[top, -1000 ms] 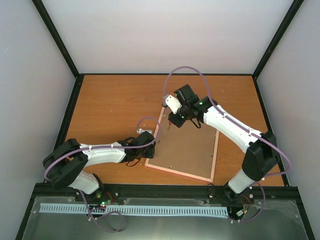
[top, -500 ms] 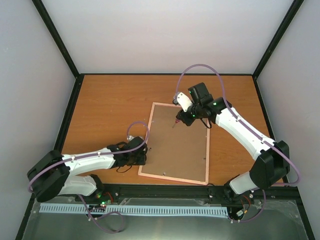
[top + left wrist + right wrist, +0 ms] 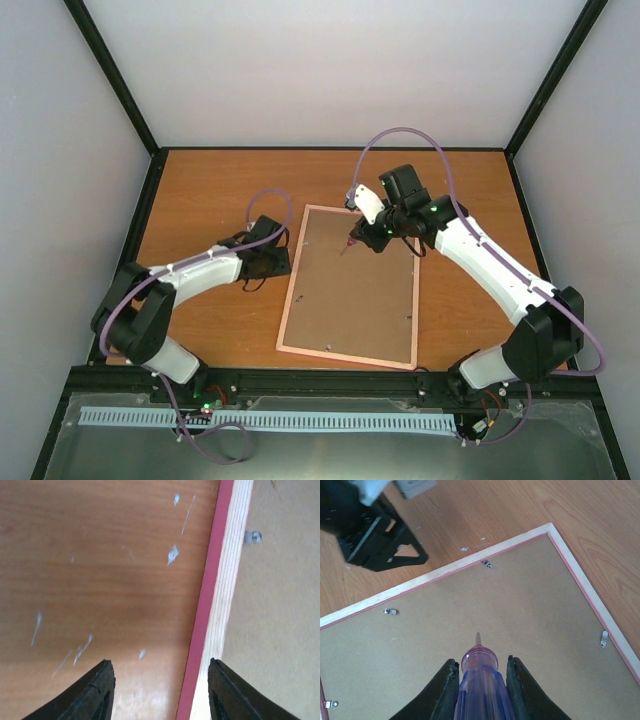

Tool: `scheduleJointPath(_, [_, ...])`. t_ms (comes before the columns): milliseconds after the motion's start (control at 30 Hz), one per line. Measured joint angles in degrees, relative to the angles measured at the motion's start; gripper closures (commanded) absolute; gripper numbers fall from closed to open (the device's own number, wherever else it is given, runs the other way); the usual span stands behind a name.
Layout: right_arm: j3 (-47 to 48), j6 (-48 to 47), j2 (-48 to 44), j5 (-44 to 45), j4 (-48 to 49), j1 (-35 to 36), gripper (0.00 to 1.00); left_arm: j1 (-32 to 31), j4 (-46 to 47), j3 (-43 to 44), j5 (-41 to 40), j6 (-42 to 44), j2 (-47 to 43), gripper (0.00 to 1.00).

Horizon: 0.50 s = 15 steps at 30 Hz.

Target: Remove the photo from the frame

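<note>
The pink frame (image 3: 299, 258) lies face down on the table, its brown backing board (image 3: 355, 285) up. The photo is hidden under the board. My left gripper (image 3: 282, 263) is open and empty, low over the frame's left edge (image 3: 212, 585), one finger over the table, the other over the frame. My right gripper (image 3: 362, 240) is shut on the red-and-purple screwdriver (image 3: 479, 680), its tip (image 3: 346, 246) pointing down above the board's upper part. Small metal tabs (image 3: 487, 564) sit along the frame's inner edge.
The wooden table (image 3: 220, 190) is boxed in by black rails and white walls. The left gripper's black body (image 3: 375, 530) shows just beyond the frame's edge in the right wrist view. More tabs (image 3: 604, 639) sit on the frame's other sides.
The frame turned from tilted to nearly square with the table, then held still. My left gripper moved up along the frame's left edge. My right gripper shifted right, then held with the screwdriver.
</note>
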Motion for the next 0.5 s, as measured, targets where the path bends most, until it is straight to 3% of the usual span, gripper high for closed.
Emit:
scheduleJointPath(267, [0.46,-2.16,-0.2,-0.11,-0.52,0.0,0.97,1.99,3.39,5.81,5.2,6.34,8.94,0.5])
scheduleJointPath(500, [6.01,-2.38,3.63,-1.6,-0.59,0.0,0.97,1.99,6.03,5.81,8.33,7.82,12.13,0.61])
